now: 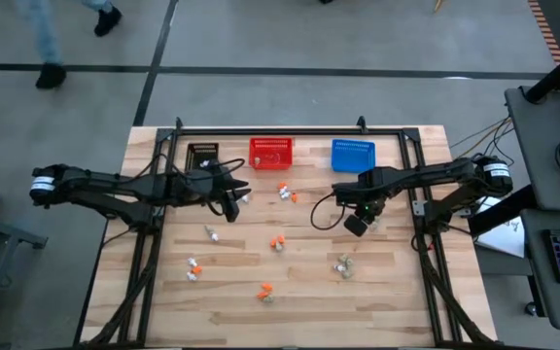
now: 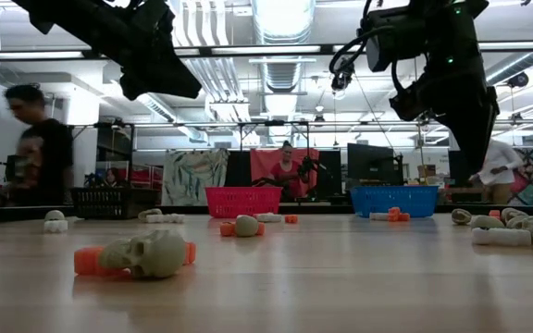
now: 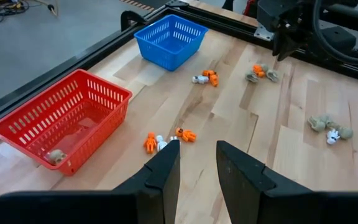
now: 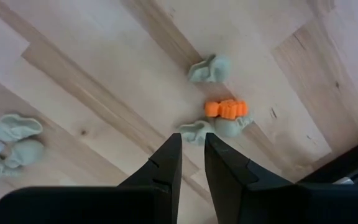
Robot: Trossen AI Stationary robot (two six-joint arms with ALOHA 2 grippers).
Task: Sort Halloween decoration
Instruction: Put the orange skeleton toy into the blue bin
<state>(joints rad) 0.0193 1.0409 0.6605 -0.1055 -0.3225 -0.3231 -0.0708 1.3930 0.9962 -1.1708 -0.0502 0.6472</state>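
Tiny Halloween decorations lie scattered on the wooden table: an orange and white group [image 3: 166, 140] just ahead of my left gripper [image 3: 197, 165], and an orange piece [image 4: 227, 109] among beige ones [image 4: 210, 70] under my right gripper [image 4: 192, 158]. My left gripper [image 1: 231, 207] hovers left of centre, slanting down, narrowly open with nothing between its fingers. My right gripper [image 1: 358, 226] points straight down above the beige and orange cluster, clear of it, with a narrow empty gap between its fingers. One beige piece [image 3: 56, 157] lies in the red basket [image 3: 17, 127].
A black basket [image 1: 202, 156], the red basket [image 1: 270, 153] and a blue basket [image 1: 352, 156] stand in a row at the far edge. More trinkets lie near the front [image 1: 265, 290] and right [image 1: 344, 264]. A black frame [image 1: 290, 129] rims the table. People stand beyond it.
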